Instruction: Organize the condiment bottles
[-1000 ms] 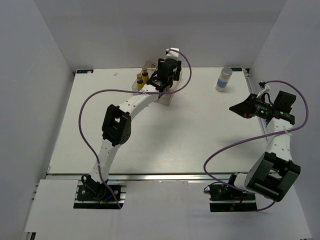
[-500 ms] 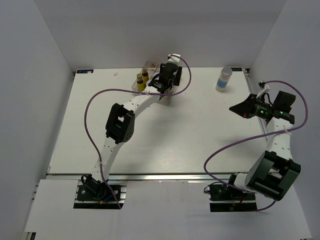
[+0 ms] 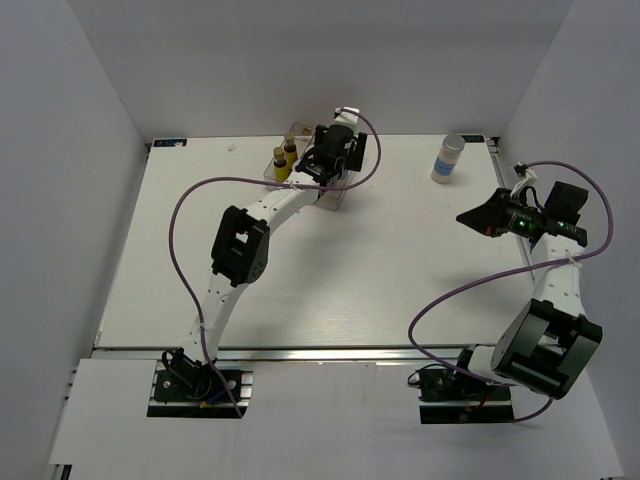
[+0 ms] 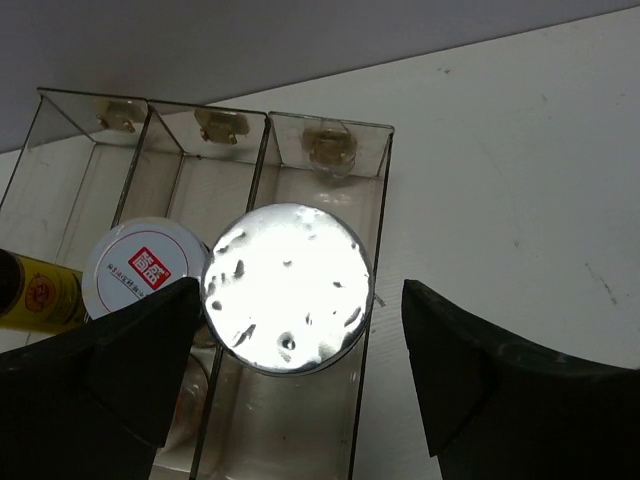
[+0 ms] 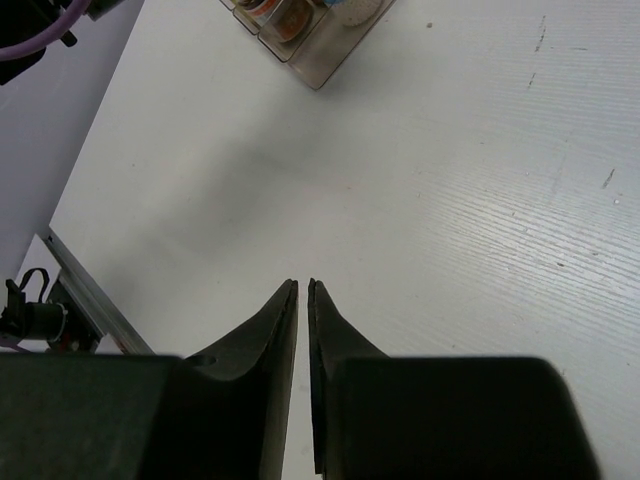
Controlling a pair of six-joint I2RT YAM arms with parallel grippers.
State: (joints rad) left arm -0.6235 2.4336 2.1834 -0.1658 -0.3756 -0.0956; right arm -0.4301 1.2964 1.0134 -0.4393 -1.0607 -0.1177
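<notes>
My left gripper hangs open over the clear tray. Its fingers straddle a white cylinder bottle standing in the right compartment; the right finger is well clear of it and the left finger is close beside it. A brown jar with a pale lid stands in the middle compartment and a yellow bottle in the left one. Another white bottle with a blue band stands alone at the back right. My right gripper hovers above bare table, jaws a thin slit apart, holding nothing.
In the top view the tray sits at the back centre under the left gripper, with the yellow bottle at its left. White walls enclose the table. The right gripper is near the right edge.
The left gripper has come down lower over the tray. The right arm has barely moved.
</notes>
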